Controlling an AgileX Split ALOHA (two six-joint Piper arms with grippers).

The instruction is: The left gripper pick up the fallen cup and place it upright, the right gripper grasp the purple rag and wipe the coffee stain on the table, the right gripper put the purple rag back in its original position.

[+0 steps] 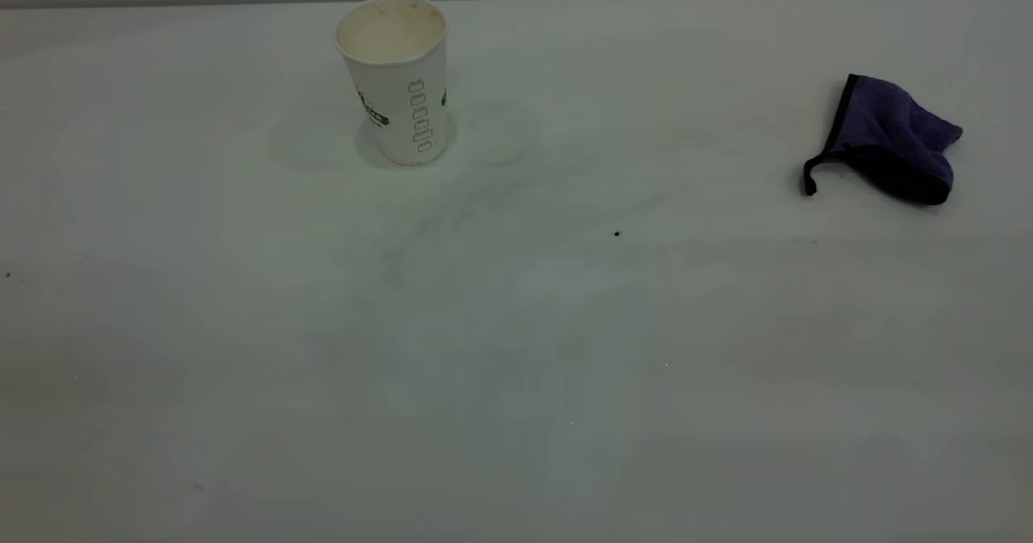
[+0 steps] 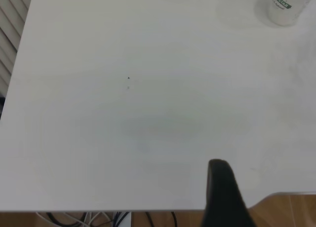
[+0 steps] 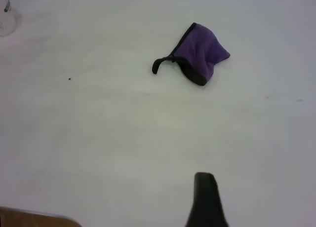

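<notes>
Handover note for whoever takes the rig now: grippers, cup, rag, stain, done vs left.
Left gripper: pulled back near the table edge, holding nothing visible.
Right gripper: also back, short of the purple rag.
Cup: upright at the far left of the table.
Rag lies crumpled at far right, untouched by either arm.
No brown stain visible, only faint smears and a tiny black speck.
All steps look done; just confirm the rag's spot.

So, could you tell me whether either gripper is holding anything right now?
Nothing is held. The cup stands upright and the purple rag lies alone on the table.
</notes>
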